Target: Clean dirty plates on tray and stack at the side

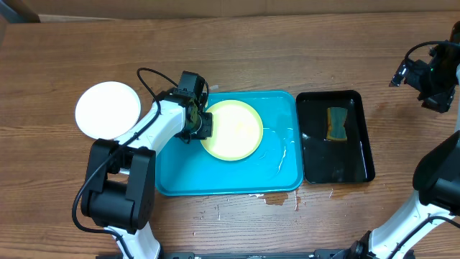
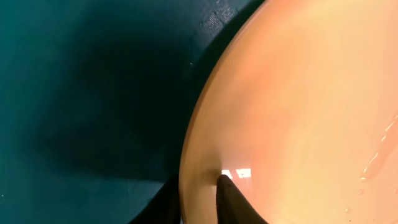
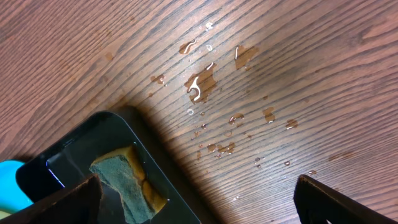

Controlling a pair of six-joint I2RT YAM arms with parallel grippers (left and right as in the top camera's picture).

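The left arm (image 1: pixel 162 122), just left of the tray (image 1: pixel 215 181), is made of smooth white tubes with fat black joints. Its bottom block is black and boxy. A thin black cable (image 1: pixel 147 75) loops over its far end. The right arm (image 1: pixel 435 180), far to the right of the tray, looks the same, white tubes and black joints, with black wires by its black head. Both arms' jaws are dark and flat.
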